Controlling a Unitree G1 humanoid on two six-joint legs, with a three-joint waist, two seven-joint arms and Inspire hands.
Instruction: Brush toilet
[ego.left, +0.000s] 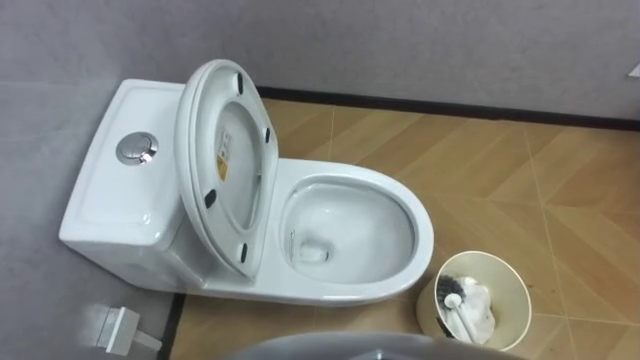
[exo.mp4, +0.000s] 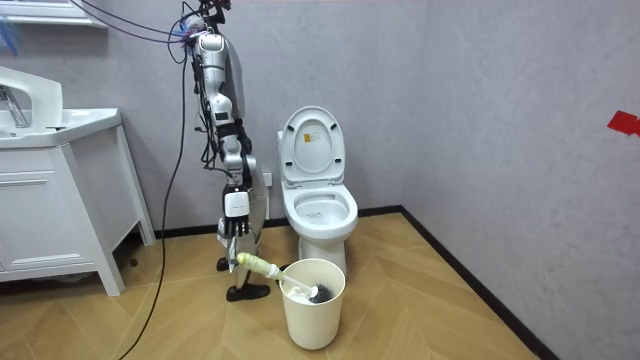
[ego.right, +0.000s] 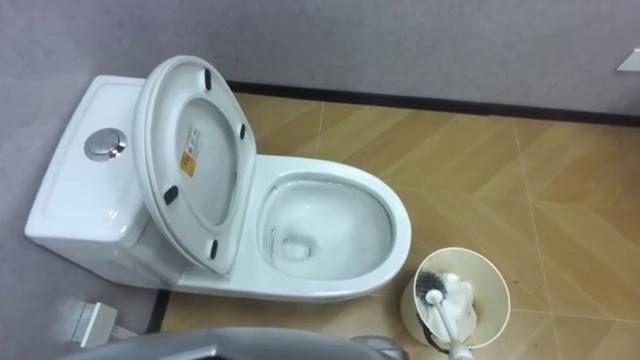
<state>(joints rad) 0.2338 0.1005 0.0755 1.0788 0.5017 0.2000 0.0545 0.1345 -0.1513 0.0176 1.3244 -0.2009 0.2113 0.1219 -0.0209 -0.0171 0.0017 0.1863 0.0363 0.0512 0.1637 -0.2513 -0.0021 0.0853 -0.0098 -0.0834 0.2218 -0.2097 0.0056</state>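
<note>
A white toilet stands against the grey wall with its seat and lid (ego.left: 225, 165) raised and its bowl (ego.left: 350, 235) open. To the bowl's lower right is a cream bucket (ego.left: 520, 300) on the wooden floor. The toilet brush (ego.left: 452, 293) lies in it, black bristle head down inside (ego.right: 433, 287). In the room view I stand beside the toilet, at the room view's left of it. My right hand (exo.mp4: 237, 235) hangs low with its fingers just above the yellowish end of the brush handle (exo.mp4: 258, 266). The handle slants down into the bucket (exo.mp4: 312, 320).
The tank (ego.left: 100, 195) with a chrome flush button (ego.left: 137, 149) is at my left. A small white fitting (ego.left: 120, 325) sits on the wall by the toilet. A white vanity cabinet (exo.mp4: 50, 200) stands behind me, at the room view's left.
</note>
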